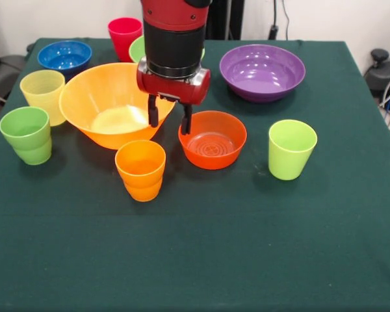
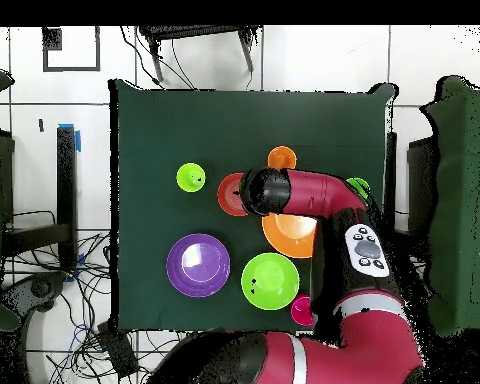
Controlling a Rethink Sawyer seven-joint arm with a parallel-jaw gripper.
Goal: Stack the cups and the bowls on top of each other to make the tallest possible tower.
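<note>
Cups left of gripper: green cup, yellow cup; blue bowl behind them; large orange bowl just left of fingers; orange cup below gripper; gripper open, empty, fingers straddling near rim of red-orange bowl; purple bowl, lime cup to right; nothing stacked
</note>
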